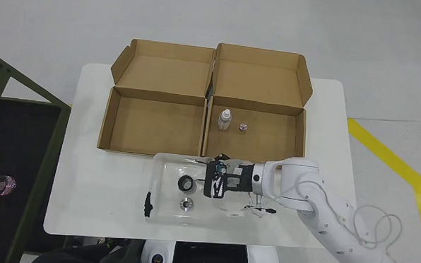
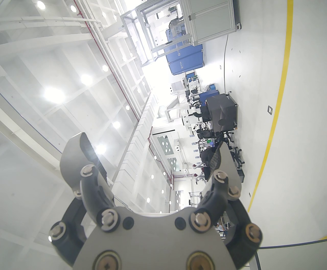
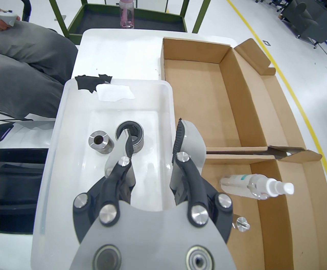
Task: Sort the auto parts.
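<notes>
The right arm stretches in low from the robot's right side across the front of the worktop (image 1: 88, 190), wrist level. The right pincer (image 3: 153, 130) hangs spread over the clear bin (image 3: 57, 122) with nothing between its pads. In the wrist view one finger crosses the bearing ring (image 3: 138, 139); it does not touch it. The other finger sits above the bin wall nearest the boxes.

The metal bushing (image 3: 100, 142) stands just beside the ring on the bin floor, hole upward.

The left pincer (image 2: 150, 150) is tipped up toward the hall's ceiling lights, fingers wide apart and holding nothing.

The spray bottle (image 3: 250, 185) stands upright in the right cardboard box (image 1: 274, 134), with a small metal knob (image 3: 242, 224) near it. The bottle's label has a teal band, but its print is too small to read.

A white label (image 3: 115, 93) and torn black tape (image 3: 89, 81) sit at the bin's far end; no writing can be made out on them. In the top view the arm covers the bin's right end.
</notes>
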`<state>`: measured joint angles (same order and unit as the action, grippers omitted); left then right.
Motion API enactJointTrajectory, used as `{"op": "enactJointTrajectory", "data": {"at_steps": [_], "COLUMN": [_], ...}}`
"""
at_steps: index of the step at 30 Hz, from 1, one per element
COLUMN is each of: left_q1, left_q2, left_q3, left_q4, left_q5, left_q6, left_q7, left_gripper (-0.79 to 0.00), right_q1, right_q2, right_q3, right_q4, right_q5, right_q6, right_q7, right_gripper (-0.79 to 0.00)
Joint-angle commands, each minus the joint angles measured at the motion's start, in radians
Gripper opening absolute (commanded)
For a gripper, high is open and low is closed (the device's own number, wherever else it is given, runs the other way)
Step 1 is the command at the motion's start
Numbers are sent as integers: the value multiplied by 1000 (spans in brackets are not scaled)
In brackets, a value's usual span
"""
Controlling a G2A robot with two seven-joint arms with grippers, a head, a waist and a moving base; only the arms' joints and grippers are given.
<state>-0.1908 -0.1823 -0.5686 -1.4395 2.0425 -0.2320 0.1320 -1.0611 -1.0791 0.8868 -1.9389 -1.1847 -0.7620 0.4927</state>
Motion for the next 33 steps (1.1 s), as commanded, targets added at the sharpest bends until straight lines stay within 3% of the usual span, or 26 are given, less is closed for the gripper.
{"op": "enactJointTrajectory", "data": {"at_steps": [1, 5, 14, 33], "left_q1": [0, 0, 0, 0], "left_q2": [0, 0, 0, 0], "left_q3": [0, 0, 0, 0], "left_q4": [0, 0, 0, 0], "left_q5": [0, 0, 0, 0], "left_q6": [0, 0, 0, 0], "left_q7": [0, 0, 0, 0], "left_gripper": [0, 0, 0, 0], "right_q1": [6, 19, 54, 68], "right_q2": [-6, -21, -48, -70], "right_q3": [-30, -86, -163, -199], "right_q4": [12, 35, 102, 174], "right_q5": [-12, -30, -86, -136], "right_q6": [4, 23, 58, 62], "right_q7": [2, -23, -35, -20], "right_gripper": [-471, -489, -440, -385]}}
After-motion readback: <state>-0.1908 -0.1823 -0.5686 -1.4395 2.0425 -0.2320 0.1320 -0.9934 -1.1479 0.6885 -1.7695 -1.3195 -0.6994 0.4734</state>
